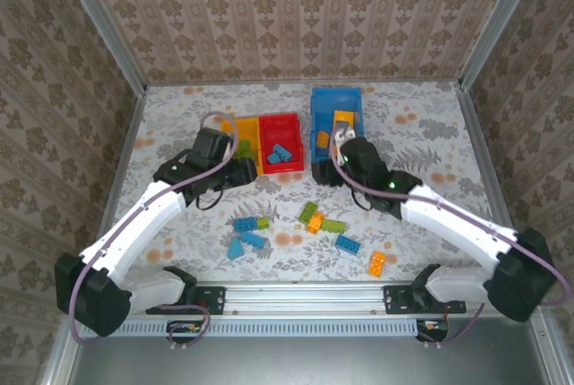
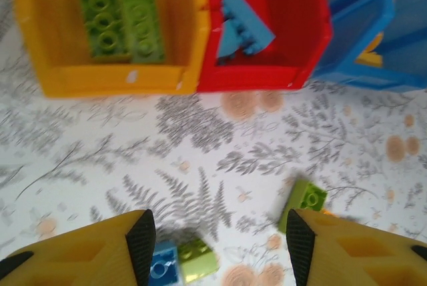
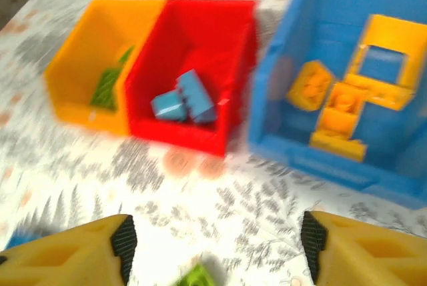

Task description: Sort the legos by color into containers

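"Legos (image 1: 314,219), where do they stand?"

"Some are sorted already: green bricks (image 2: 120,23) in the yellow bin (image 2: 113,79), blue bricks (image 2: 243,26) in the red bin (image 2: 253,78), orange bricks (image 3: 353,93) in the blue bin (image 3: 280,99). Each bin keeps one colour, though not its own. A handful of all three colours lies loose on the table (image 1: 430,116), between the bins and my bases."

"And your claws?"

"Both are spread and pinch nothing. My left claw (image 2: 217,233) hangs well above the table in front of the yellow and red bins, with a blue-and-green pair (image 2: 180,259) by one finger and a green brick (image 2: 307,199) by the other. My right claw (image 3: 217,239) hovers before the red and blue bins, looking into them."

"Why spread?"

"I judge that each is free for the next loose brick, and wide fingers can straddle one. The bins sit side by side at the far edge of the pile, so either arm can reach its colour."
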`<action>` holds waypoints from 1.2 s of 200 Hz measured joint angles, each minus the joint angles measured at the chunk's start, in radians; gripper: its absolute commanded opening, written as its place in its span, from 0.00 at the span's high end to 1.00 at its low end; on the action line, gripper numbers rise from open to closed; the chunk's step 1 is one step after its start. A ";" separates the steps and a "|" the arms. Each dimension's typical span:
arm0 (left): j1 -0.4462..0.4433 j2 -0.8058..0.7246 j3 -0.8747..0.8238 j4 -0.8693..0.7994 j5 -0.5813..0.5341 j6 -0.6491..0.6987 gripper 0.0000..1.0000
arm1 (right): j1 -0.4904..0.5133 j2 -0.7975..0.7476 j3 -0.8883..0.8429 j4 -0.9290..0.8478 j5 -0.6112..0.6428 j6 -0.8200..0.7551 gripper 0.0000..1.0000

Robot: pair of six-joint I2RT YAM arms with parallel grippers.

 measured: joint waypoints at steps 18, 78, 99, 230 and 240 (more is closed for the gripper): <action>0.021 -0.025 -0.029 -0.047 0.001 0.000 0.40 | 0.044 -0.102 -0.112 0.027 -0.077 -0.064 0.22; -0.052 0.018 -0.122 -0.106 0.027 -0.017 0.37 | 0.109 -0.195 -0.205 0.013 -0.183 -0.143 0.21; -0.166 0.119 -0.095 -0.079 0.026 -0.018 0.36 | 0.109 -0.224 -0.219 0.012 -0.183 -0.146 0.20; -0.407 0.840 0.492 -0.047 0.045 0.057 0.29 | 0.081 -0.624 -0.225 -0.256 -0.095 -0.064 0.18; -0.411 0.862 0.511 -0.065 0.045 0.061 0.30 | 0.080 -0.636 -0.225 -0.270 -0.091 -0.058 0.18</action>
